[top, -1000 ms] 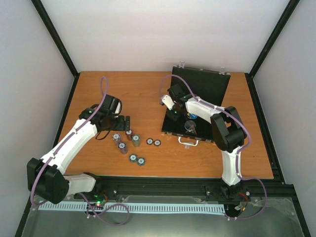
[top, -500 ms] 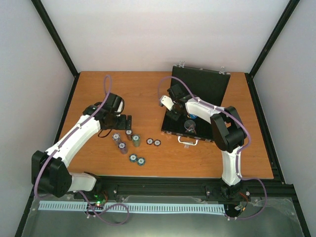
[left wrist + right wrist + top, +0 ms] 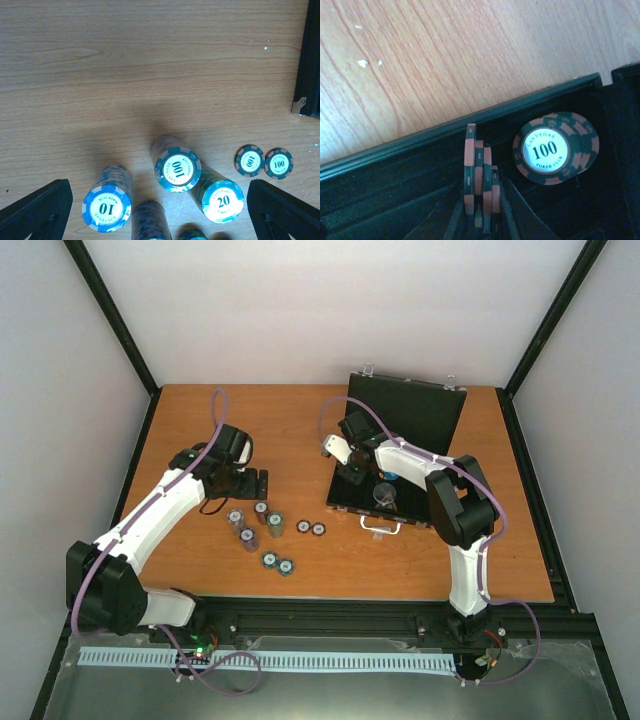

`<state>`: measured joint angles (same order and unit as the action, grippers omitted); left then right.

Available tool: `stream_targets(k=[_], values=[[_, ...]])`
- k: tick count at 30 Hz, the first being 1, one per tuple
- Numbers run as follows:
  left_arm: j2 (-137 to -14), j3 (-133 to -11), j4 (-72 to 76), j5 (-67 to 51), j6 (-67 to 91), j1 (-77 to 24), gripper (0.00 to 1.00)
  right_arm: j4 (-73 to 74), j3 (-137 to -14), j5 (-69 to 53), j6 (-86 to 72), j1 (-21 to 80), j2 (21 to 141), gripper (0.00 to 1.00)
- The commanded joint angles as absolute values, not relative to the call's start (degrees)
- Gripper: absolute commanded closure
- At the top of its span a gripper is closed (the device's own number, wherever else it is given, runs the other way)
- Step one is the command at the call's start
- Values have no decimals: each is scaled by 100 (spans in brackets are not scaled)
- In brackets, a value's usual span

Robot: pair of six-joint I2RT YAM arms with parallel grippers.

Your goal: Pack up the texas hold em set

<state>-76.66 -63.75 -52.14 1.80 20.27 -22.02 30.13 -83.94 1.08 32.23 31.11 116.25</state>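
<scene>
The right fingers [image 3: 354,470] are clamped on a small group of orange-and-green chips [image 3: 479,170], held on edge low inside the open black case [image 3: 415,415], just beside a short pile of 100 chips [image 3: 555,147] lying overlapped on the case floor. The held chips are not flush with each other (one stands higher than the rest), so a release from here could let them tip and fan out flat rather than settle in a row; an outer one could also slip free early. The case wall [image 3: 470,127] is close by; a chip that rolls might lodge crooked against it, and I judge that would hinder the lid shutting later.

The left fingers [image 3: 254,483] stand wide apart, holding nothing, above the upright stacks on the table [image 3: 200,420]: the 10 stack [image 3: 106,207], the 100 stack [image 3: 177,167] and the 20 stack [image 3: 222,200]. These stand close together, so fingers coming down around one could knock its neighbour over and scatter chips toward the two loose chips [image 3: 249,161] lying flat nearby.
</scene>
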Motion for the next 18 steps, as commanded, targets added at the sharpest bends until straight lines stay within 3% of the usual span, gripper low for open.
stream_targets(k=[1, 18], values=[[-7636, -6603, -5163, 127, 1928, -2224, 2, 3386, -8359, 335, 3247, 3067, 11828, 80], [-7562, -6622, -5203, 170, 1931, -2224, 2, 3508, -8873, 331, 3046, 3067, 11988, 70]])
